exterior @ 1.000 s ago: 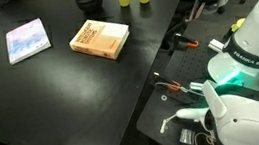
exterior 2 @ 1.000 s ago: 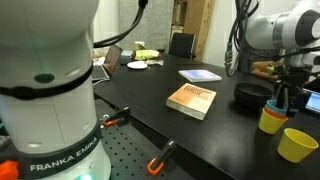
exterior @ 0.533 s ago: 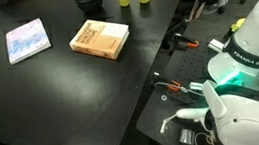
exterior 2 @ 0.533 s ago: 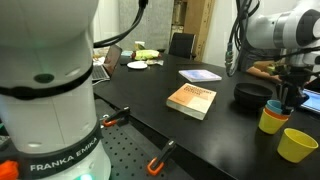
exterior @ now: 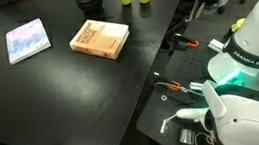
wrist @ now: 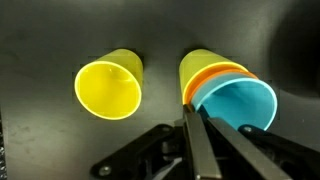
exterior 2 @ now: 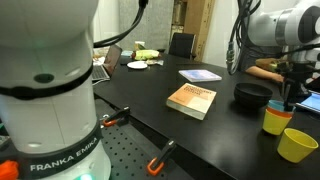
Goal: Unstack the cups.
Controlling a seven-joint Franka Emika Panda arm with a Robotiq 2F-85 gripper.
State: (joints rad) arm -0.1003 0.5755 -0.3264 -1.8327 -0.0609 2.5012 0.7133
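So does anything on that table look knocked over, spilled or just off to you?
Nothing stands out. The lone yellow cup and the stacked cups stand upright beside each other, with nothing spilled. The gripper is shut at the stack's rim, apparently pinching it. The book lies flat and looks intact.

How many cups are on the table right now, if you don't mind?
4. One yellow cup stands alone; beside it, a blue cup sits in an orange cup in an outer yellow cup. More may hide inside.
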